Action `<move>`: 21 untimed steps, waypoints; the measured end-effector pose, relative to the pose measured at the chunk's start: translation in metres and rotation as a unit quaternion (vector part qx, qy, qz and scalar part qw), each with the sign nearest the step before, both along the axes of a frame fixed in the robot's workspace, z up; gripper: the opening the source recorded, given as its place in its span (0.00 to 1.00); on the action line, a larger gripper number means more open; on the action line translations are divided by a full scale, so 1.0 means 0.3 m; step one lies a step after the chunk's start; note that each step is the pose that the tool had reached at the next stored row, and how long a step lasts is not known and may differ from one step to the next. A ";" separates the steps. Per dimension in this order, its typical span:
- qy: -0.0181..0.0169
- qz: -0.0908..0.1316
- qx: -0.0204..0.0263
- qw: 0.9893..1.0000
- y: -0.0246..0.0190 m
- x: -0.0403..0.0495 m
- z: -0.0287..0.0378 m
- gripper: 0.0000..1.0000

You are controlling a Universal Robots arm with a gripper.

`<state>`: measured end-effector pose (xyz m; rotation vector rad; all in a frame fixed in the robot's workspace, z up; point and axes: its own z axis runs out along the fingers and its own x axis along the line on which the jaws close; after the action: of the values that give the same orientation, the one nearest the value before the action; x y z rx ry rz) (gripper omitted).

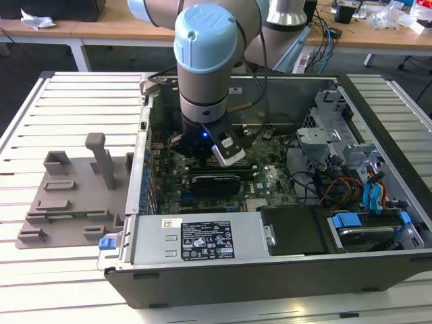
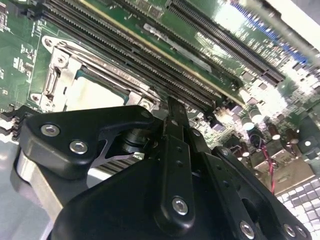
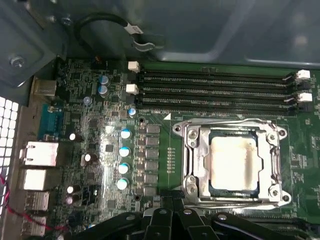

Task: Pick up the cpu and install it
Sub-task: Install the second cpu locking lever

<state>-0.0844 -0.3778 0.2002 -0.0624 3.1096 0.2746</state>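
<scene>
The chip already lies flat inside the metal socket frame on the green board of the open computer case, its pale top plate framed on all sides in the first wrist view. The second wrist view shows the same chip just beyond the black linkage of the hand.

The step in hand reads as seating the chip. Done well, that means the chip sits level in the frame with even gaps along every edge, and any contact from the hand comes straight down and lightly, with no sideways drag across the socket or the memory slots that run just beside it.

The arm reaches down into the case in the exterior view, with the hand low over the board. The black finger links stand drawn close together in the second wrist view, and the hand is shut, though the tips are hidden behind its own body. Nothing is seen in its grasp, and whether it touches the chip cannot be told.

The grey fixture plate lies on the slatted table just beside the case.
</scene>
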 end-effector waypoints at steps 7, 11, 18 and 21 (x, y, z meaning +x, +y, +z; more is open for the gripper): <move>-0.001 0.000 0.000 1.000 0.004 -0.003 -0.005 0.11; -0.002 0.000 -0.008 1.000 0.006 0.001 0.024 0.11; -0.002 0.000 -0.042 0.999 0.034 0.071 0.030 0.11; -0.001 0.000 -0.052 0.999 0.062 0.109 0.031 0.11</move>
<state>-0.0516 -0.3592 0.2096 -0.0648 3.1190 0.1130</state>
